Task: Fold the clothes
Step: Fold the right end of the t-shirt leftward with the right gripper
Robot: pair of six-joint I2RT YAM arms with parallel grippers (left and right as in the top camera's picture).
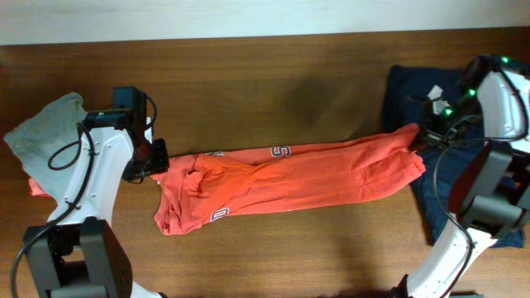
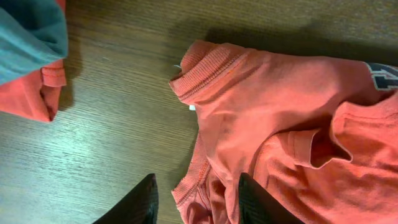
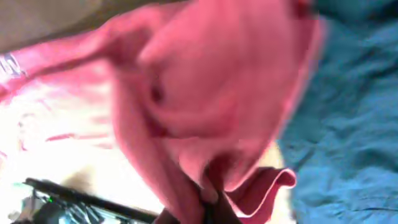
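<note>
The red-orange T-shirt lies stretched across the table's middle, lettering partly showing. My left gripper is open at the shirt's left end; in the left wrist view its fingers straddle a ribbed edge of the shirt. My right gripper is shut on the shirt's right end and holds it lifted; in the right wrist view the red cloth bunches between the fingers. The navy garment lies under and behind the right arm, and shows in the right wrist view.
A folded light-grey shirt lies on a folded orange-red shirt at the far left; both show in the left wrist view. The wooden table runs to a wall at the back.
</note>
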